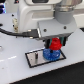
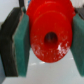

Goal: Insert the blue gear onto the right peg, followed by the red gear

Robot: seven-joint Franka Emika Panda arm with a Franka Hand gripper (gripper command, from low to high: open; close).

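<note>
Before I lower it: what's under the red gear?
The blue gear lies on the base plate below the red gear in the hand. The peg is visible.

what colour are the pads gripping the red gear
Teal green, clearest in the wrist view, where the pads clamp the red gear.

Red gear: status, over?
Gripper shut on the round red plastic gear, teal fingers either side. Flat blue toothed gear already on grey base plate. Peg visible; nothing seen obstructing.
</note>
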